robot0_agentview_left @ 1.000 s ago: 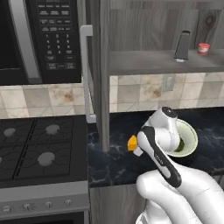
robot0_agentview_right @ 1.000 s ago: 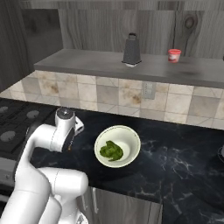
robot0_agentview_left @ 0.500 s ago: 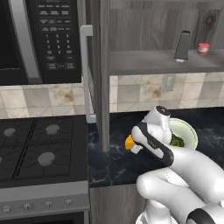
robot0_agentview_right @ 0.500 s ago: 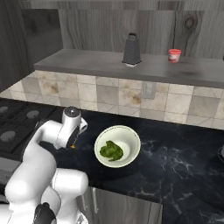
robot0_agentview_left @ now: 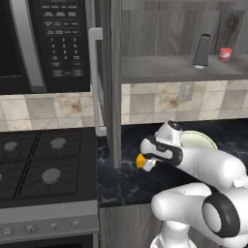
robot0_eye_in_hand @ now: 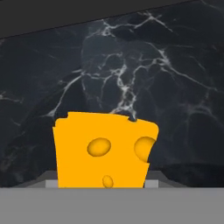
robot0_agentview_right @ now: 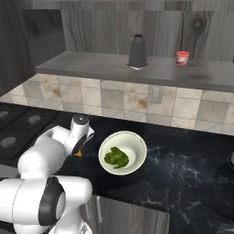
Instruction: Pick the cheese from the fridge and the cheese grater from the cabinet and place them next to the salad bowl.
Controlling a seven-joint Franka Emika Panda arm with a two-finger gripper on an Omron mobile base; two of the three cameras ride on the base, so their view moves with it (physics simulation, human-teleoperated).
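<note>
Hovering low over the dark marble surface (robot0_agentview_left: pixel 121 186), the fingers (robot0_agentview_left: pixel 148 163) are seen right at the cheese (robot0_agentview_left: pixel 140 160), left of the salad bowl (robot0_agentview_right: pixel 122 152). Whether the fingers are pinching the cheese or spread off it cannot be told; the tips are hidden in the hand view, where the cheese (robot0_eye_in_hand: pixel 103 151) is shown large at the bottom edge against the marble. In the right base view only an orange sliver of the cheese (robot0_agentview_right: pixel 78 154) is seen below the hand, just beside the bowl, which is filled with green leaves. The cheese grater (robot0_agentview_right: pixel 137 53) is stood upright on the shelf of the open cabinet (robot0_agentview_right: pixel 137 71), with a small red-and-white cup (robot0_agentview_right: pixel 182 57) well to its right. A black microwave (robot0_agentview_left: pixel 46 43) and a stovetop (robot0_agentview_left: pixel 41 167) are seen at left.
</note>
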